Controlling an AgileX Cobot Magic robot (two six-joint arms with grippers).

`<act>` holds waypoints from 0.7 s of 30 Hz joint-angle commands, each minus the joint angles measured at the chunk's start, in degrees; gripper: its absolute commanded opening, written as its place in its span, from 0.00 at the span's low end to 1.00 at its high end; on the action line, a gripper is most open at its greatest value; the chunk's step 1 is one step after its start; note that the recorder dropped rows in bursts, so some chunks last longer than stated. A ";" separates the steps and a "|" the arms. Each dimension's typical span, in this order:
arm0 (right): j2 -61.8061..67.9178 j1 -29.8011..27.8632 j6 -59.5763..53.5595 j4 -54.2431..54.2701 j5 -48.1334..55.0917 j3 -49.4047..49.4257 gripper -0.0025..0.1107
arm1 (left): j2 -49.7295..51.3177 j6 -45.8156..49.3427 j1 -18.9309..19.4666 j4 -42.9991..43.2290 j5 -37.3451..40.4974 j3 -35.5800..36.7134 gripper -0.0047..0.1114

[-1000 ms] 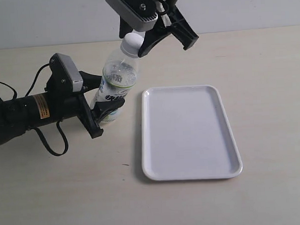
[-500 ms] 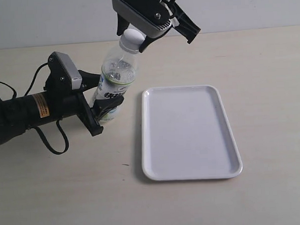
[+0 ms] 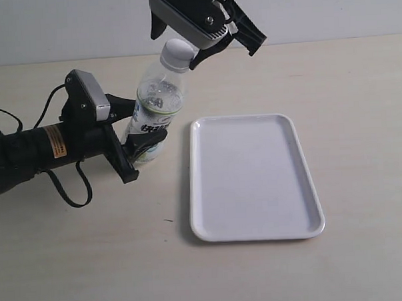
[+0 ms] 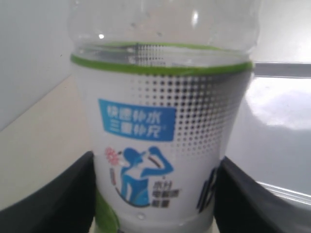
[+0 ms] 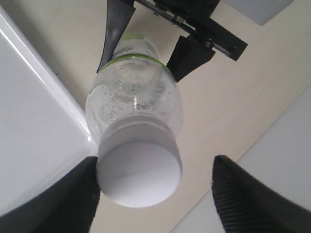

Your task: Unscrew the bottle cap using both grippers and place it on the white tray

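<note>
The clear bottle (image 3: 157, 102) with its white-and-green label (image 4: 160, 145) leans toward the upper right, its lower body clamped by my left gripper (image 3: 139, 136), which is shut on it. The white cap (image 3: 177, 53) is on the neck. My right gripper (image 3: 206, 47) hangs over the cap and is open. In the right wrist view the cap (image 5: 139, 174) lies between the wide-set fingers (image 5: 243, 204), close against one and well apart from the other. The white tray (image 3: 253, 178) lies flat to the right of the bottle, with nothing on it.
The left arm, with its orange label and black cables (image 3: 69, 189), lies along the table (image 3: 92, 262) at the left. A pale wall (image 3: 348, 11) bounds the table's far edge. The tray's rim (image 5: 43, 63) runs close beside the bottle.
My right gripper has turned about the cap and shifted slightly. The bottle stays tilted in the left gripper, which has barely moved.
</note>
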 commanded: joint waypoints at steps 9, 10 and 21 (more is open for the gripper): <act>-0.07 0.12 11.50 1.11 0.54 -0.57 0.68 | -0.92 -0.03 -0.23 -0.19 -3.16 0.01 0.04; -0.07 0.12 13.85 1.40 1.07 -0.57 0.68 | -0.92 -0.03 -0.23 -0.33 -3.16 0.01 0.04; -0.07 0.12 40.10 6.26 4.40 -0.57 0.68 | -0.92 -0.03 -0.23 -2.55 -3.16 0.01 0.04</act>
